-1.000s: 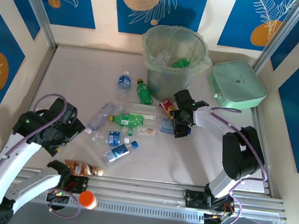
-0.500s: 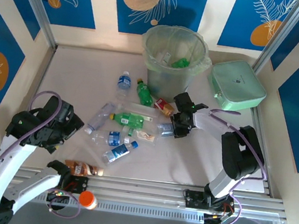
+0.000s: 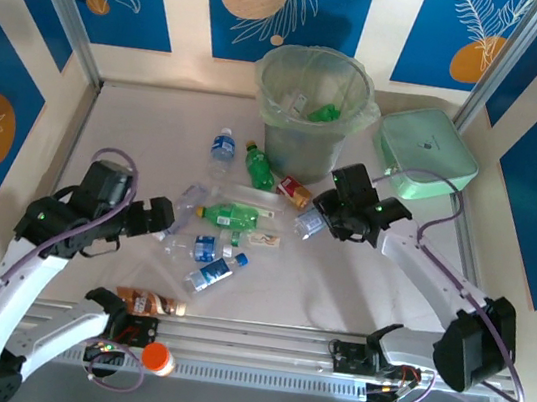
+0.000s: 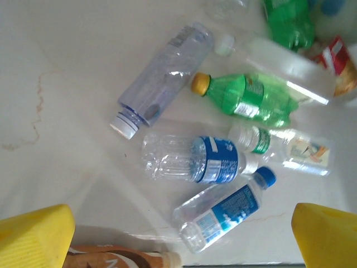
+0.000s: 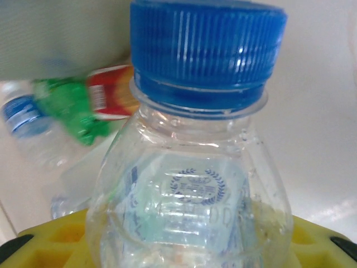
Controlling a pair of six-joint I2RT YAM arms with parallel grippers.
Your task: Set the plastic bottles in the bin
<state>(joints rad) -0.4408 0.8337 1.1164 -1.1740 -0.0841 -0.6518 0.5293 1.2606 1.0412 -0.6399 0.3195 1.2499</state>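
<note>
Step in hand: transfer. The right gripper point(image 3: 325, 218) is clamped on a clear blue-capped bottle point(image 5: 189, 184) (just near-right of the bin point(image 3: 298, 140)). Next: carry it over the rim, then release.

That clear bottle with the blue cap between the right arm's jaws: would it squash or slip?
Probably light: the blue-capped bottle looks empty, with no liquid visible. Its thin clear wall may dent under the jaws. The smooth rounded plastic might slip.
</note>
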